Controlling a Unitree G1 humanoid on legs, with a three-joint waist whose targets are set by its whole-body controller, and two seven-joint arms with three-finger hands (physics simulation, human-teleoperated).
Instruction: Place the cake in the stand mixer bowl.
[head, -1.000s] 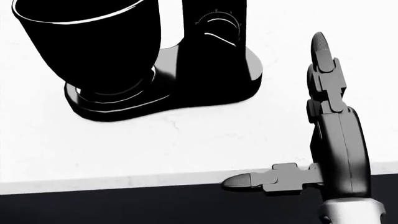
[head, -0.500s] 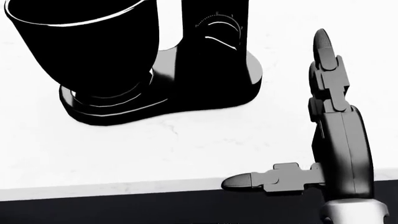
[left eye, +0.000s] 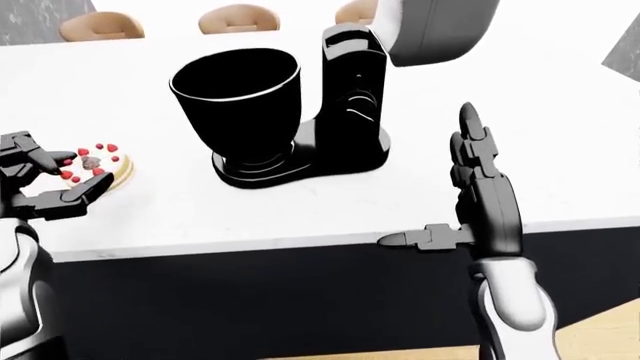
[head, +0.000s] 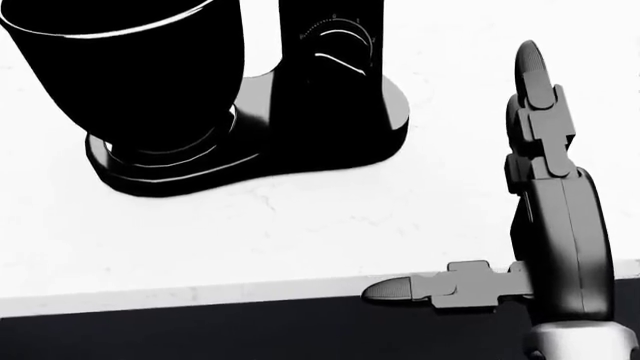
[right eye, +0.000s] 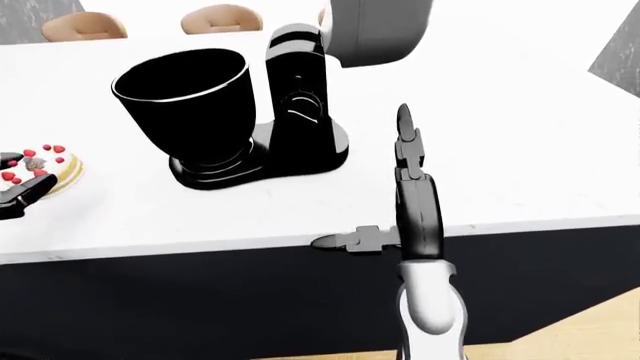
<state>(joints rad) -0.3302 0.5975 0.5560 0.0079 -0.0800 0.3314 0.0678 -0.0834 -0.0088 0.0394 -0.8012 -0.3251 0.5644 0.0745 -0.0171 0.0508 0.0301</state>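
Observation:
A small round cake (left eye: 98, 162) topped with red berries sits on the white counter (left eye: 560, 112) at the left of the left-eye view. My left hand (left eye: 62, 178) is open, its fingers (left eye: 38, 159) standing about the cake's left edge. The black stand mixer (left eye: 352, 97) stands mid-counter with its grey head (left eye: 435, 30) tilted up. Its black bowl (left eye: 237, 94) is open on top and sits to the cake's right. The bowl also fills the head view's top left (head: 130, 67). My right hand (left eye: 428, 178) is open and flat, to the mixer's right over the counter edge, holding nothing.
Tan chair backs (left eye: 235, 16) line the top edge beyond the counter. The counter's near edge (head: 200, 294) drops to a dark cabinet face (left eye: 250, 300). Wooden floor (left eye: 600, 337) shows at the bottom right.
In the head view the mixer has drifted slightly left, so the camera has shifted a little. My right hand has edged slightly right and up in the view, still open.

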